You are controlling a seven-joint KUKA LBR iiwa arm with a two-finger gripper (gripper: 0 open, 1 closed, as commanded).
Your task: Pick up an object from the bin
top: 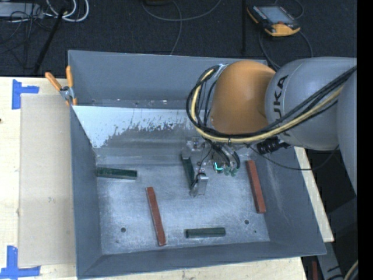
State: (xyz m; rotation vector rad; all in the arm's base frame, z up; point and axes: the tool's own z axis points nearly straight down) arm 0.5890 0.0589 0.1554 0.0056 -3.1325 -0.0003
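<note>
The grey metal bin (81, 156) holds a few slim bars, well apart on its speckled floor. The arm (309, 104) comes in from the right, its orange cover (242, 98) ringed by cables (198, 104), and the jaws sit low over the middle of the floor. Just beside them on the left is a short dark bar (187, 168), tilted (whether it is gripped cannot be told). A left green bar (116, 172) lies flat, a slanting red-brown bar (155, 216) sits nearer the front, a front green bar (205, 233) lies near the front wall, and a right red-brown bar (255, 186) lies under the arm.
</note>
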